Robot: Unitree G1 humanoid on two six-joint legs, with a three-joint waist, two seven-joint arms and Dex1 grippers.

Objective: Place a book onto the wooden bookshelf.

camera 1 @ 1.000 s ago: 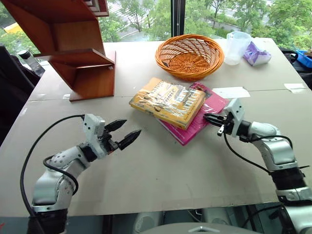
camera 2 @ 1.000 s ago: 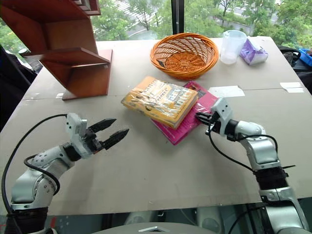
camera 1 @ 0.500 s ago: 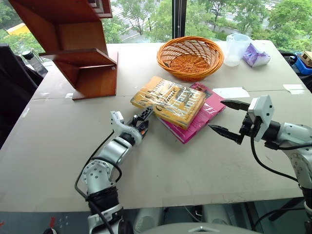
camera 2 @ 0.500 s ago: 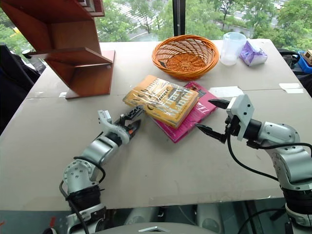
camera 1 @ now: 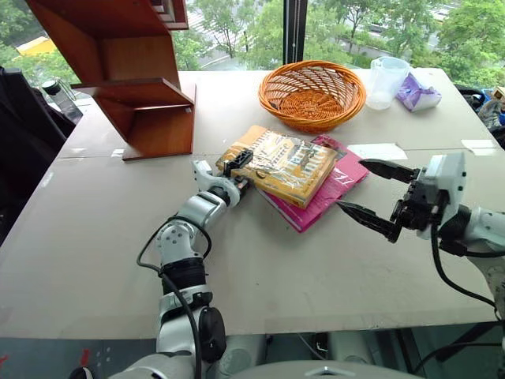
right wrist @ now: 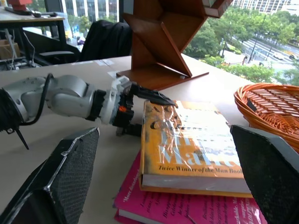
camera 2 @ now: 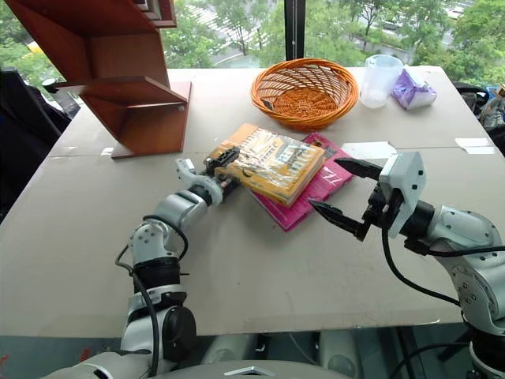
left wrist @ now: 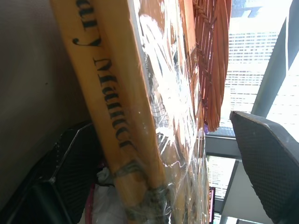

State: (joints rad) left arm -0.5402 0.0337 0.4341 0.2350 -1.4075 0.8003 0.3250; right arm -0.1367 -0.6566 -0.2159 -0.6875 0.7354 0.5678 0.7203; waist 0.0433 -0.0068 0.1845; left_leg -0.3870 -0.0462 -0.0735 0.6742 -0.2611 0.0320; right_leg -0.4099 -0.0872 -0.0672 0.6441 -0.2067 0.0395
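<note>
The yellow-orange book (camera 1: 280,162) in clear wrap lies flat on the table, resting on a pink book (camera 1: 317,208). My left gripper (camera 1: 239,172) is at the book's near left corner, open. One finger is over the cover and the other under the edge, and the spine (left wrist: 112,93) stands between the fingers (left wrist: 266,154) with a gap on one side. My right gripper (camera 2: 325,183) hovers open to the right of the pink book, holding nothing. The wooden bookshelf (camera 1: 150,103) stands at the table's far left.
An orange wicker basket (camera 1: 312,91) sits behind the books. A clear plastic cup (camera 1: 387,77) and a purple bag (camera 1: 417,91) are at the far right. A white paper slip (camera 1: 375,150) lies right of the pink book. A dark chair stands beyond the table's left edge.
My left gripper reached forward to the book's corner and rolled so its fingers straddle it. My right gripper opened, then lifted back from the pink book.
</note>
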